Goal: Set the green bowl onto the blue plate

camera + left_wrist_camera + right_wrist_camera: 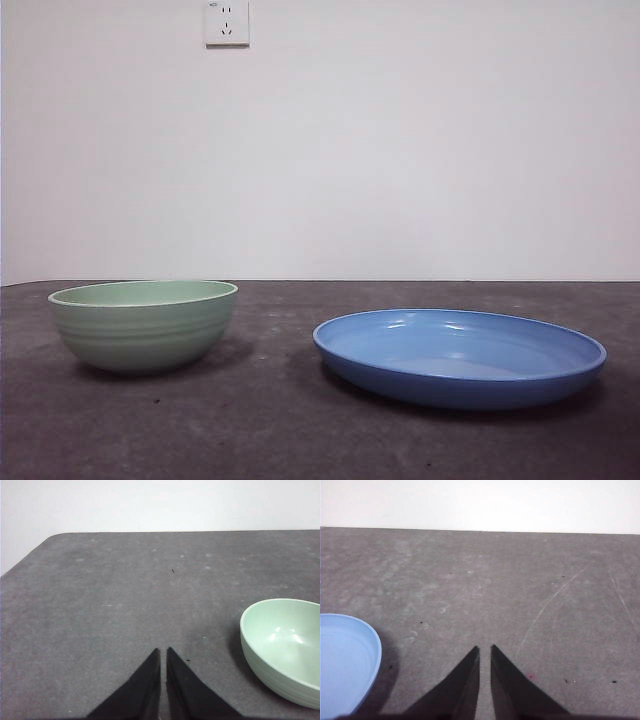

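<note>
The green bowl point(143, 322) stands upright on the dark table at the left of the front view, empty. The blue plate point(459, 354) lies flat to its right, a gap of bare table between them. Neither arm shows in the front view. In the left wrist view my left gripper point(163, 651) is shut, holding nothing, with the green bowl point(283, 647) off to one side and clear of it. In the right wrist view my right gripper point(484, 649) is also shut and empty, the blue plate's rim point(347, 665) showing at the picture's edge, apart from the jaws.
The dark grey table point(270, 420) runs back to a white wall. A white wall socket point(227, 22) sits high on that wall. A rounded table corner point(55, 537) shows in the left wrist view.
</note>
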`<state>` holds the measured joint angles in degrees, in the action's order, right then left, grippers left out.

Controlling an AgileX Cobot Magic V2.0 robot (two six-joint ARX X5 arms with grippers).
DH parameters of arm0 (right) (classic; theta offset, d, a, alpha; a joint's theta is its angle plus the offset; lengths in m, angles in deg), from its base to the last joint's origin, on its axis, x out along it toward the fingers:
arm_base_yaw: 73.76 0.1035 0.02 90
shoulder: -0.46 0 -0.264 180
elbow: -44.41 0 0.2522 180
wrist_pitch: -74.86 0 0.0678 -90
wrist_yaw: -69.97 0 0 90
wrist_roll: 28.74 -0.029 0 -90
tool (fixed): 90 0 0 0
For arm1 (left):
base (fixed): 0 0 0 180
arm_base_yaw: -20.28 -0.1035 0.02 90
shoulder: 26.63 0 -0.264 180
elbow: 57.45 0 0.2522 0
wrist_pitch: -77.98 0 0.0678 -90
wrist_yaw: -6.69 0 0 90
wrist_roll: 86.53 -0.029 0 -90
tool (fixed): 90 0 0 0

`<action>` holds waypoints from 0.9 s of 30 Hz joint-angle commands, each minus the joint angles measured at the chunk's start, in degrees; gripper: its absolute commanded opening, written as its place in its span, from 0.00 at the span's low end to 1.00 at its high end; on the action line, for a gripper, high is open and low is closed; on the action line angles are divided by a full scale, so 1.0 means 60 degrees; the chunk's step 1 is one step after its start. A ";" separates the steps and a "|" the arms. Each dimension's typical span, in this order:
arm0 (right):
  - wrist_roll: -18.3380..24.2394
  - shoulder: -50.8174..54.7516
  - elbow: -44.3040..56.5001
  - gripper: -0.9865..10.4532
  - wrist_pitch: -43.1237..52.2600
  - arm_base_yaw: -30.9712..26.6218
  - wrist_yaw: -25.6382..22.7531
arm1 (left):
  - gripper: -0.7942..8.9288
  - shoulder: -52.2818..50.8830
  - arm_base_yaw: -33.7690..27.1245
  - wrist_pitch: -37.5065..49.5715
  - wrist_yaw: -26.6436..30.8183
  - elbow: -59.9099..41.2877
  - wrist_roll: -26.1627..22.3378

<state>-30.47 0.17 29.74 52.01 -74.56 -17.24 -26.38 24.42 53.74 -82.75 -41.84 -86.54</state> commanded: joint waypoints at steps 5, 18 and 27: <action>-0.0007 0.0015 0.0044 0.12 0.0251 0.0004 0.0036 | 0.10 -0.0011 -0.0004 0.0036 0.0025 -0.0193 0.1122; -0.3745 -0.0295 -0.1545 0.09 0.0262 0.0025 0.0586 | 0.10 0.1177 0.0018 -0.0357 -0.0284 0.2335 0.2874; -0.3774 -0.2142 -0.4320 0.09 -0.1796 0.0251 0.1949 | 0.10 0.3869 0.0018 -0.2284 -0.1923 0.5912 0.2874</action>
<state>-52.62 -11.55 5.74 41.20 -73.29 -6.31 -4.45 24.44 39.97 -92.89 -8.42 -69.62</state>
